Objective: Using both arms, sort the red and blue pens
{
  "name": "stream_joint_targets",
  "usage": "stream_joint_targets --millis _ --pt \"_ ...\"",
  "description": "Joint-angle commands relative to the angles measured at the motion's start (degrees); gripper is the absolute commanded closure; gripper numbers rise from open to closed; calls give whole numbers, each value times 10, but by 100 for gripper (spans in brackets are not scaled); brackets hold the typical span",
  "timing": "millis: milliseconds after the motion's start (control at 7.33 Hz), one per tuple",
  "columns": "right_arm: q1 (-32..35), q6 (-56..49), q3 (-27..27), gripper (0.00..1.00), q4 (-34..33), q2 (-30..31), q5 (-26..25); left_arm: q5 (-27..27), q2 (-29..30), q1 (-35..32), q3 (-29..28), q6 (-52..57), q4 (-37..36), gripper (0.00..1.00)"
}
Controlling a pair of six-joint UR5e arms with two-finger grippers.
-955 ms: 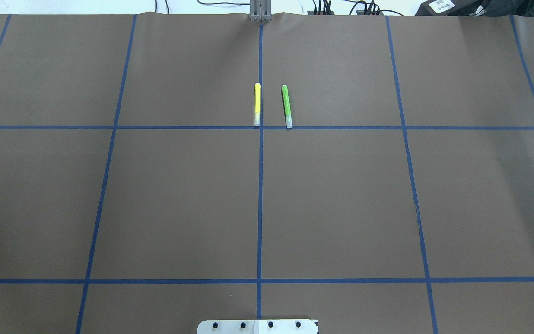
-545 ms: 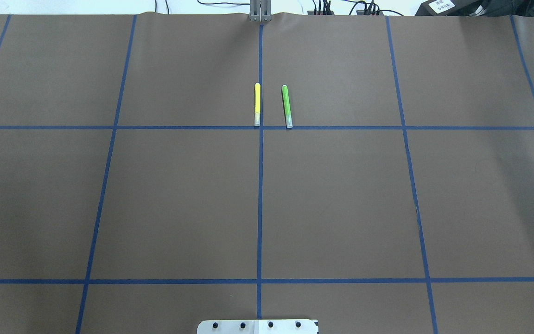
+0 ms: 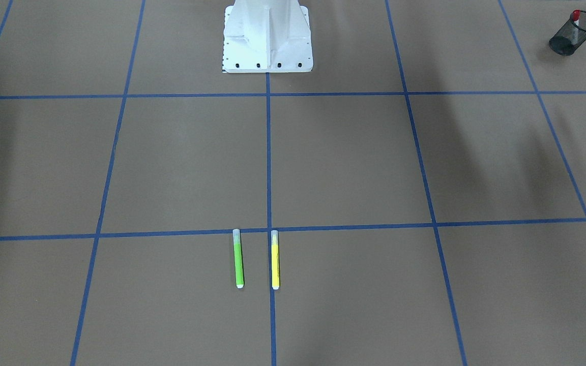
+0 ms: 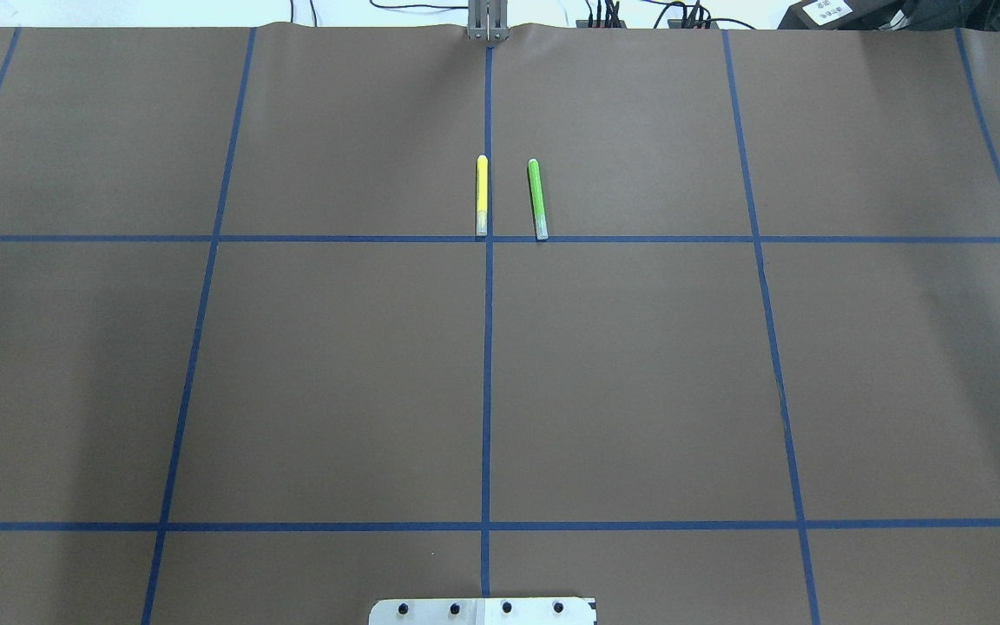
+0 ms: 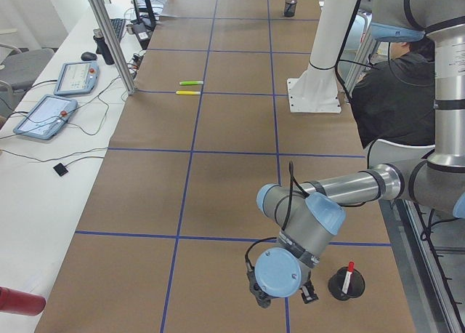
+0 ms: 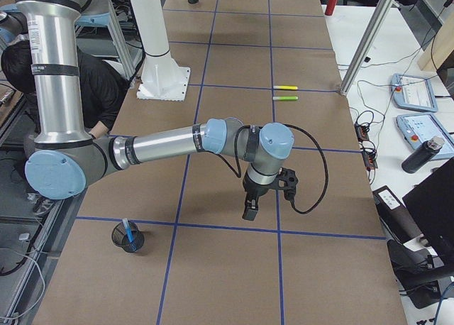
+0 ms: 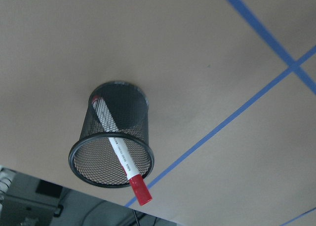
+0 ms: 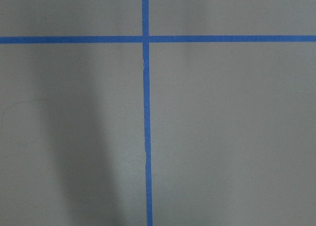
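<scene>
At opposite ends of the worktop, my left arm and right arm are stretched low. Only the side cameras catch my left jaws and my right jaws, and both pairs stand open. My left jaws hang just beside a black mesh cup at my 9 o'clock. My right jaws hover over bare brown paper, near a crossing of blue tape.

The red pen leans inside that cup, with its red cap poking over the rim toward 5 o'clock in the wrist view. The blue pen stands in a second mesh cup at my 3 o'clock.

Over the past second nothing has shifted at the centre. The yellow marker and the green marker lie exactly as before, at 12 o'clock from my base plate. They are parallel and apart, their clear caps at the cross tape line. With each task pen in its own cup and the two decoys untouched, I judge the sorting finished.

Fine print runs along the red pen's white barrel, too small to read. A white label on a black box, off the worktop at 1 o'clock overhead, is equally illegible. No brand can be made out.
</scene>
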State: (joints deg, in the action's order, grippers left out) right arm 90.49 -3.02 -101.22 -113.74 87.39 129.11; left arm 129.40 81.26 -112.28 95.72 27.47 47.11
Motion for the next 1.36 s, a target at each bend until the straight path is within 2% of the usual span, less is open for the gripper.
stream_joint_targets --millis 0,136,273,409,545,955,1227 --pt "-6 15 -2 1 34 -3 4 1 70 5 7 -1 78 0" --pt "-10 17 2 1 44 -5 15 7 71 17 8 -9 139 0" --pt "-12 48 11 1 76 -5 38 34 72 55 8 -81 193 0" --pt "-27 117 13 1 100 -6 41 37 71 78 8 -150 269 0" --pt "-37 161 23 1 145 -5 40 38 68 107 6 -169 330 0" --pt "-37 172 131 1 294 -4 40 38 71 202 7 -309 434 0" --pt "-37 217 139 1 310 -5 41 38 71 225 6 -318 480 0"
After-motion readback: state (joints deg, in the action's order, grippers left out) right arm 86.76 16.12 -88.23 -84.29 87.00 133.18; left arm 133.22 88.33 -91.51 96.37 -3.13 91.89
